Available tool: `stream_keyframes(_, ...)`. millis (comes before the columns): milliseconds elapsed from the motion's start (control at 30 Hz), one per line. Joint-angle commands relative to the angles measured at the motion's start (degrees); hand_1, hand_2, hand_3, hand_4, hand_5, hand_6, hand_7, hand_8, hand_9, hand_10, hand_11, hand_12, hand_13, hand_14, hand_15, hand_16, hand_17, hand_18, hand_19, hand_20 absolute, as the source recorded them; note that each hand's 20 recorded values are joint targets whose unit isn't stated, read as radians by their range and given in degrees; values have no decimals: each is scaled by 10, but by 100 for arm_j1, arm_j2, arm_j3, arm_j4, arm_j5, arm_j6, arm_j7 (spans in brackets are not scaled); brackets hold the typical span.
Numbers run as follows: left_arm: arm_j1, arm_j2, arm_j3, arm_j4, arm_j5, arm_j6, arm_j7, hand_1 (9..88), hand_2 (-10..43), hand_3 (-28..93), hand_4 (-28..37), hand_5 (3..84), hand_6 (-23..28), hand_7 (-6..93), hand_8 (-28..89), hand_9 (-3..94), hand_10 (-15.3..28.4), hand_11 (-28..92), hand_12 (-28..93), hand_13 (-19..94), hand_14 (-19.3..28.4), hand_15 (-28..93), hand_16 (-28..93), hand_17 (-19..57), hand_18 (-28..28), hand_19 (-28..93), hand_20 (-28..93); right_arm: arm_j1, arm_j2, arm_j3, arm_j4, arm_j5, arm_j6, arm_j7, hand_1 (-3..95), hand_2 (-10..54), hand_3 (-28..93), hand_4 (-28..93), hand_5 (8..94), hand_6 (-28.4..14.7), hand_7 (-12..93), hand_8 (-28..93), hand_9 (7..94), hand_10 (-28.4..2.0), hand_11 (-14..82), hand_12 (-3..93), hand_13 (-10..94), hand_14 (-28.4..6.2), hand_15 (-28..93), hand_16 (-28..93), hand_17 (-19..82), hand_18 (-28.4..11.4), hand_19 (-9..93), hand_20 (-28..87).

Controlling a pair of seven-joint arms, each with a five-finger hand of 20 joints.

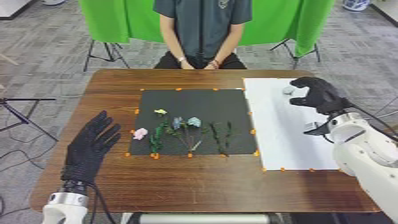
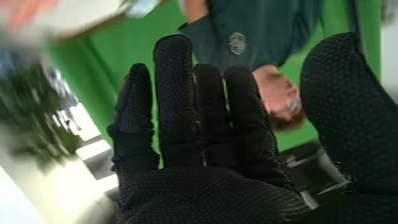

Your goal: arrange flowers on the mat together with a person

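We've got the left robot hand (image 1: 84, 155) spread wide over the surface's (image 1: 169, 187) left side. Our right robot hand (image 1: 322, 96) is open too, thumb out, far right by the white sheet (image 1: 282, 135). Flowers are on the black mat (image 1: 191, 100): pink flower (image 1: 140, 133) left, yellow flower (image 1: 160, 111) farther back, blue flower (image 1: 194, 122) around the middle.

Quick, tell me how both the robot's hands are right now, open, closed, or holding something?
Left hand: open, holding nothing.
Right hand: open, fingers extended, nothing in it.
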Motion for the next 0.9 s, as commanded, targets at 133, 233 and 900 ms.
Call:
stream_keyframes(133,138,6,6,10,-22,3,-41,279,5,699,-237,297,31,222,-113,226,109,213,149,210,134,226,31,-97,204,420,112,1226,-69,-712,871,-3135,-769,835,337,-95,817,-283,393,-20,289,-161,399,-80,258,211,526,-83,696,145,213,-181,771,423)
stream_keyframes(233,116,-2,5,24,-20,-16,-79,279,6,698,-236,297,31,221,-113,227,109,213,149,210,134,226,31,-96,204,419,112,1389,-176,-813,1118,-3235,-961,767,344,-95,818,-283,421,-12,321,-167,444,-89,303,223,559,-76,707,147,224,-180,779,423)
stream_keyframes(900,118,32,39,30,-55,47,-25,279,5,698,-235,287,27,218,-110,227,109,211,150,212,135,232,31,-97,205,419,113,1598,-615,-764,1628,-3262,-2119,529,375,-95,791,-283,498,-25,301,-162,535,-104,355,234,604,-59,696,189,235,-188,776,434)
